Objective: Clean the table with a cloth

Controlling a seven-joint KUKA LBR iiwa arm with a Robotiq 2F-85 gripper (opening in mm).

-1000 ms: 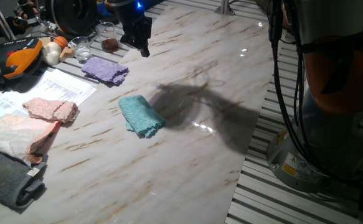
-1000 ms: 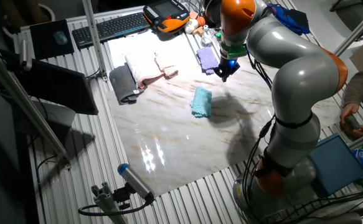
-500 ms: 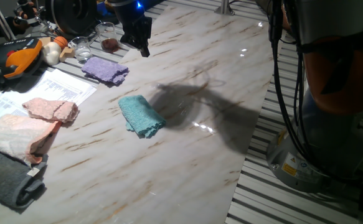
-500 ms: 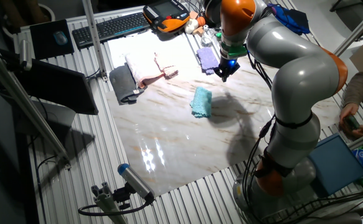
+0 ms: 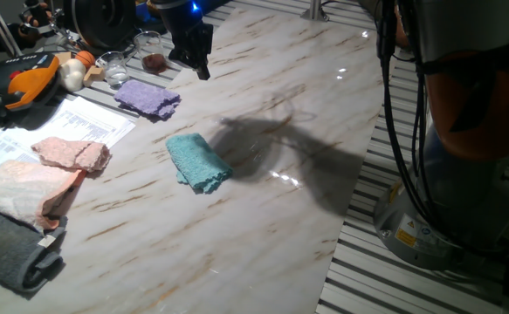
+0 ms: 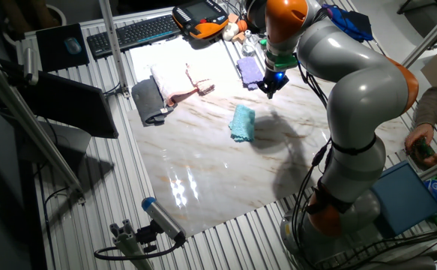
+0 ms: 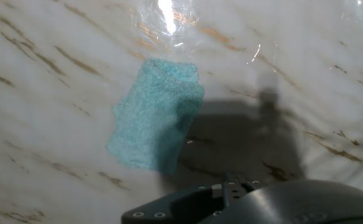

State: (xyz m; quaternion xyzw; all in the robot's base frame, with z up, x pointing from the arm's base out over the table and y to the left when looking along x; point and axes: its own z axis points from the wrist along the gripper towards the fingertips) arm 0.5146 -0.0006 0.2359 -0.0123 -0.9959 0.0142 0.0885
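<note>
Nothing has shifted across the last second: your black two-finger gripper [image 5: 201, 63] still hangs high over the far side of the glossy white marble-veined table [image 5: 306, 113], and the small folded teal microfibre cloth [image 5: 197, 161] lies flat where it was, mid-table, well apart from the gripper. In the hand view the cloth [image 7: 158, 113] sits ahead and below, half in the arm's shadow. The fingers are closed; they hold nothing. So the wiping has not begun; I judge your next step is staying still, high over the table.
</note>
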